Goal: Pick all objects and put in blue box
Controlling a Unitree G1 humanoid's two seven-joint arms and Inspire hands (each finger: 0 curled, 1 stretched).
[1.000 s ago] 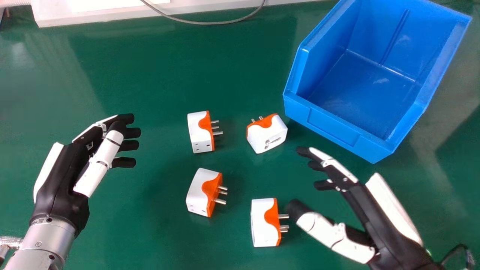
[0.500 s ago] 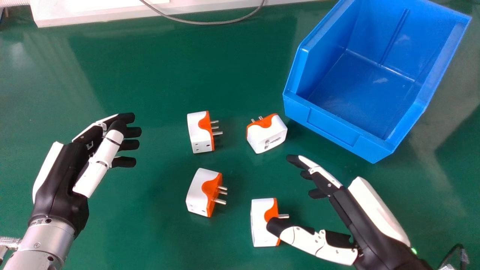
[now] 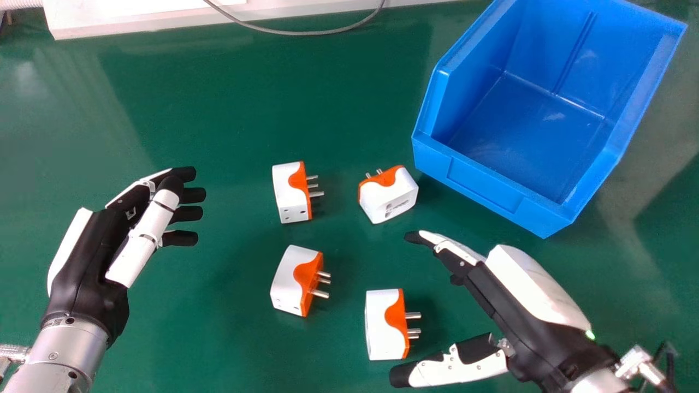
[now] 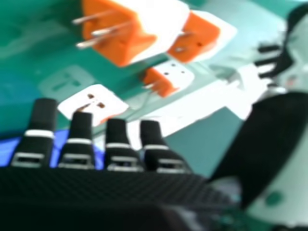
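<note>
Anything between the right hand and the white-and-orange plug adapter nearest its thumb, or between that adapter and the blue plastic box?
Nothing visible separates the right hand and that adapter. In the head view, the hand's own fingers cross the line to the blue box.

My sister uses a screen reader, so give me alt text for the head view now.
Four white-and-orange plug adapters lie on a green table, with the robot's open right hand beside the nearest one. An empty blue box stands at far right; the nearly closed left hand hovers at left.
</note>
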